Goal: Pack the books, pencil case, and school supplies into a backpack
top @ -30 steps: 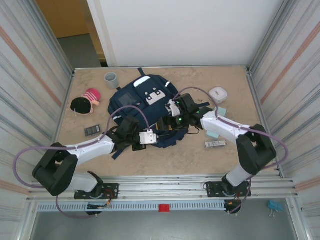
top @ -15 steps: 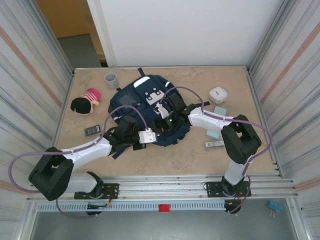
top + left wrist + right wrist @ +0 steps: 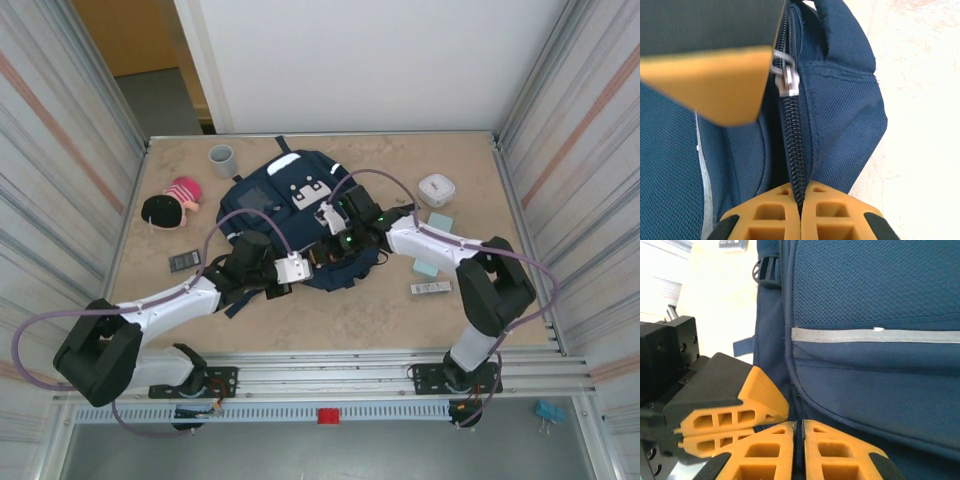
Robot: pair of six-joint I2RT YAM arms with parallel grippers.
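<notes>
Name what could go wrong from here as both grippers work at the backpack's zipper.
1. The pull hangs free beside the shut right gripper. The gripper may have missed it, so the zipper may not open.
2. The left gripper, shut on the backpack at the zipper, sits very close to the right one; they could collide.
3. The backpack lies loose on the table, so a tug may drag it.

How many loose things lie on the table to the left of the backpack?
3, all left of the backpack: a grey cup at the far edge, a pink-and-black soft item nearer, and a small dark flat item nearest. The left arm may hide more.
</notes>
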